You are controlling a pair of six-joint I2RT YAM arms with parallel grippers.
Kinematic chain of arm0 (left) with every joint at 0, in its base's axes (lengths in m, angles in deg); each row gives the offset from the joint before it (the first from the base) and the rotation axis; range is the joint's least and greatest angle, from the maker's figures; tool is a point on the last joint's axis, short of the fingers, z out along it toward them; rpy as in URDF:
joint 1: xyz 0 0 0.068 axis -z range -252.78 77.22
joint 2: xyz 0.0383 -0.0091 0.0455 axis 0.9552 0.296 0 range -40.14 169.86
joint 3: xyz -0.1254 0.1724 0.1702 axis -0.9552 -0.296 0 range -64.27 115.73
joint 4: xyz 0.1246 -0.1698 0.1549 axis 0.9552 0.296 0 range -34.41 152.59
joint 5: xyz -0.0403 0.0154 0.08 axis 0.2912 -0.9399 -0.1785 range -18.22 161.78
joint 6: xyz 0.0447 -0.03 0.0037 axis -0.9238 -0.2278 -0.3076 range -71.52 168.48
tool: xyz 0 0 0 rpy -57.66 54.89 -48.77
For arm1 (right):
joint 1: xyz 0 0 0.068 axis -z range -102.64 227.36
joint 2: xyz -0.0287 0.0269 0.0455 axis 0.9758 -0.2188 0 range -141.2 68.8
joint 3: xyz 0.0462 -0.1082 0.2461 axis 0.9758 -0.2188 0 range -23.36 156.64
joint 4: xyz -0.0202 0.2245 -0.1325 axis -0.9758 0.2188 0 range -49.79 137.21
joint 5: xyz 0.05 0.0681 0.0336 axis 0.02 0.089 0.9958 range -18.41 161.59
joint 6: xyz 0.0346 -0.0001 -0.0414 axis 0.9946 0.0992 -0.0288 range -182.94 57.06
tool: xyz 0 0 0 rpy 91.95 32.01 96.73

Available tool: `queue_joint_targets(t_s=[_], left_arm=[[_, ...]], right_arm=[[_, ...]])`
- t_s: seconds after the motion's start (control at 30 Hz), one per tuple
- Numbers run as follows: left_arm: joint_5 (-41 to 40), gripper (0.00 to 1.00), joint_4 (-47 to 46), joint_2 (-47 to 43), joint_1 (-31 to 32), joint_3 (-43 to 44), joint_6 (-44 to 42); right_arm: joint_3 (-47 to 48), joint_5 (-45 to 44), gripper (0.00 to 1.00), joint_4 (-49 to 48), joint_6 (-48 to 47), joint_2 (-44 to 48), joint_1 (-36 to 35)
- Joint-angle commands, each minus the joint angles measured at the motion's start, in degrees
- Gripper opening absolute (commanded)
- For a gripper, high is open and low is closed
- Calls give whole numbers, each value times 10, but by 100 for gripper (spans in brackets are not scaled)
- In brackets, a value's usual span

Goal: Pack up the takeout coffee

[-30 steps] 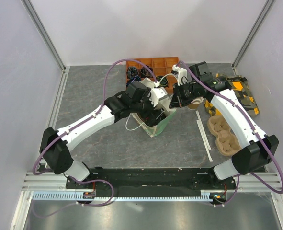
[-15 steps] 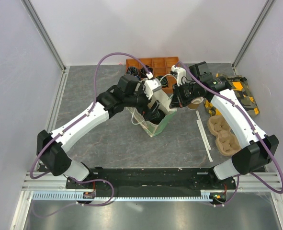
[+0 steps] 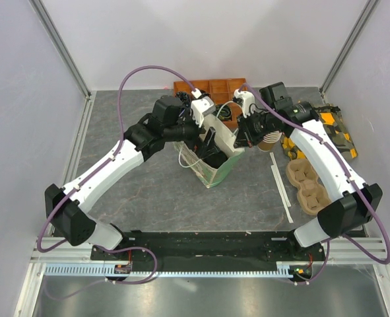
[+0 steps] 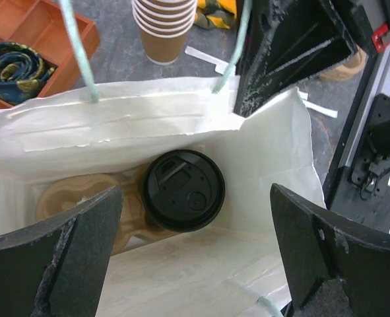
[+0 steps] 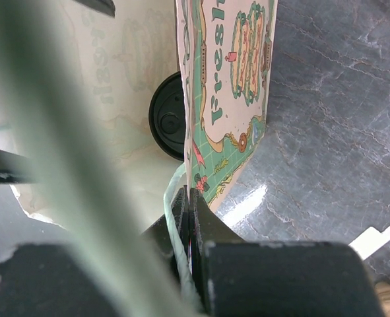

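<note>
- Coffee cup (image 4: 183, 190): centre of the left wrist view, at the bottom of the paper bag (image 4: 148, 125). Only its black lid shows. It sits at the right end of a brown pulp tray (image 4: 69, 198).
- Left claw (image 4: 196, 198): spread wide over the bag mouth, holding nothing.
- Right claw (image 5: 190, 205): lower centre of the right wrist view, pinched tight on the top edge of the bag's printed wall.
- Stack of cups (image 4: 163, 26): top centre of the left wrist view, beyond the bag.
</note>
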Motion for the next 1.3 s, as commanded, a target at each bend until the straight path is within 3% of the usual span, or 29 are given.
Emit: queue_joint_targets(t_s=[0.0,0.33,0.57,0.93,1.27], left_arm=[[5,100,-35,-10,-9,25,52],[31,97,-175,-44,-17,-46,125],[15,96,-180,-51,-39,-25,152],[-17,97,-138,-62,-92,-5,152],[-52,97,-125,-73,-118,-17,132]], right_arm=[[33,20,0,10,-17,-11,-6],[50,21,0,10,-14,-22,-15],[68,19,0,15,-18,-35,-17],[110,18,19,17,-3,-68,-18],[145,21,43,12,-2,-90,-29]])
